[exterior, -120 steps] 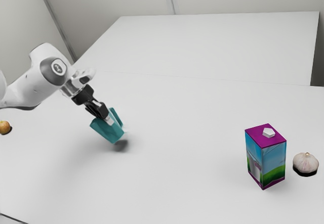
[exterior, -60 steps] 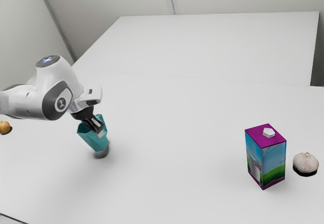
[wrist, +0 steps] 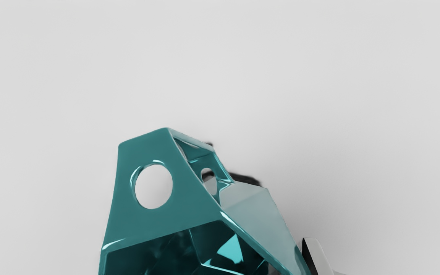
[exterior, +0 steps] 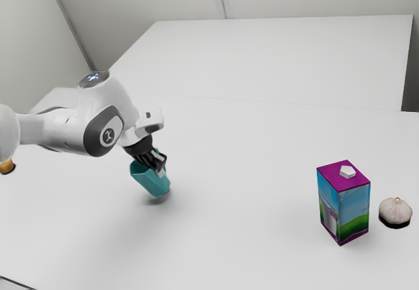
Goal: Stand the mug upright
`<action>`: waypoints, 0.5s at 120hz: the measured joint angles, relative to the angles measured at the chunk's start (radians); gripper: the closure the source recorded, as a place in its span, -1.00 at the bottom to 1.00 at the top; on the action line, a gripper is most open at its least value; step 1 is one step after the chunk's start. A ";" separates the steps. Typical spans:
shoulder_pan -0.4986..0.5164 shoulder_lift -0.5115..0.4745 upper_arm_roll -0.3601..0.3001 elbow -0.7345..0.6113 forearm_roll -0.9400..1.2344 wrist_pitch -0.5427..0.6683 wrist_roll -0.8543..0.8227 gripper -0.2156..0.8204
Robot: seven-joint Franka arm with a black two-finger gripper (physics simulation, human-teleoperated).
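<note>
over the table (exterior: 262, 139), gripper (exterior: 161, 165) slanting down, closed on tilted mug (exterior: 150, 181)

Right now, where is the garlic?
The garlic sits on the white table near the exterior view's right edge, close beside the purple-topped carton.

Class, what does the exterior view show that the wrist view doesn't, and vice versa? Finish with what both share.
Exterior view: drink carton, garlic bulb, round orange-brown item partly behind the arm.

Wrist view: dark inside of the teal mug, round hole through its flat face.

Both: mug, part of the tool, pale tabletop.
</note>
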 joint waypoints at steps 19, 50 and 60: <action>-0.019 0.043 -0.009 0.035 -0.007 0.027 -0.043 0.92; -0.029 0.092 -0.010 0.090 -0.003 0.051 -0.091 0.92; -0.028 0.110 -0.011 0.116 0.007 0.054 -0.101 0.92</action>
